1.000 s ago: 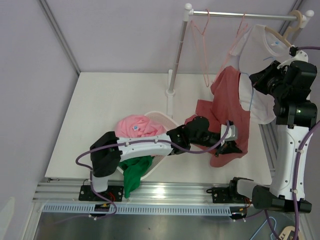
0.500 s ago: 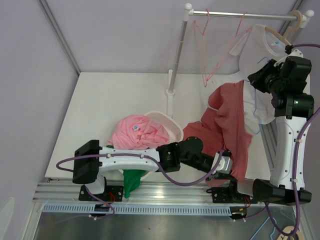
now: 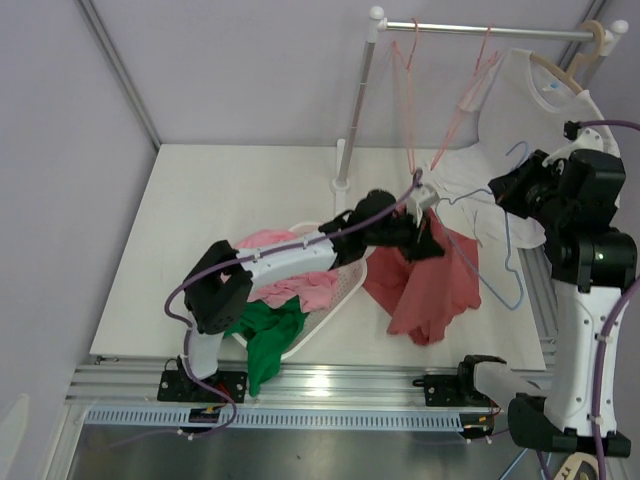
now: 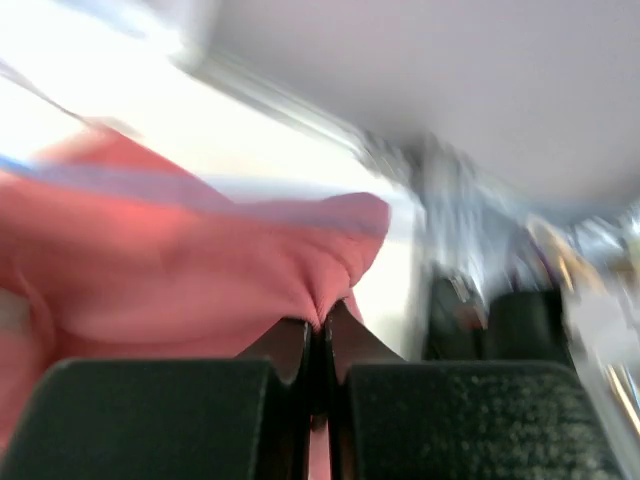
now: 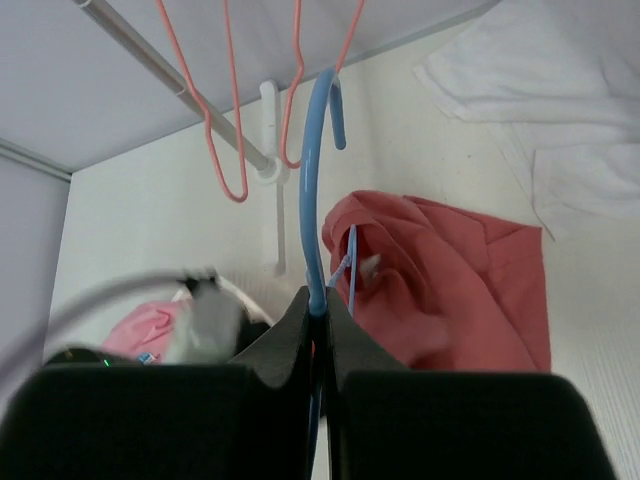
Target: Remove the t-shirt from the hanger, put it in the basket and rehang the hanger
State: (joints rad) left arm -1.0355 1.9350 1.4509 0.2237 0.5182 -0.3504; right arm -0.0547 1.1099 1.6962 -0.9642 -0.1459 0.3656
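**Red t-shirt being drawn off the blue hanger, release not confirmed**

The left gripper point(image 4: 320, 335) is clenching a fold of the red t-shirt point(image 3: 425, 285) and holding it up below the garment rail point(image 3: 480, 28), under its left half. The bulk of the cloth is hanging down from that pinch. The right gripper point(image 5: 318, 312) is clamping the neck of the blue hanger point(image 5: 309, 200), off the rail and below its middle. The two arms are pulling apart. Judged from this, most of the work is done, with the shirt bunching clear of the hanger's frame. One wire arm is running close against the red cloth, and whether it is threading through an opening cannot be told. What appears to be left is clearing that last arm, then setting the shirt down
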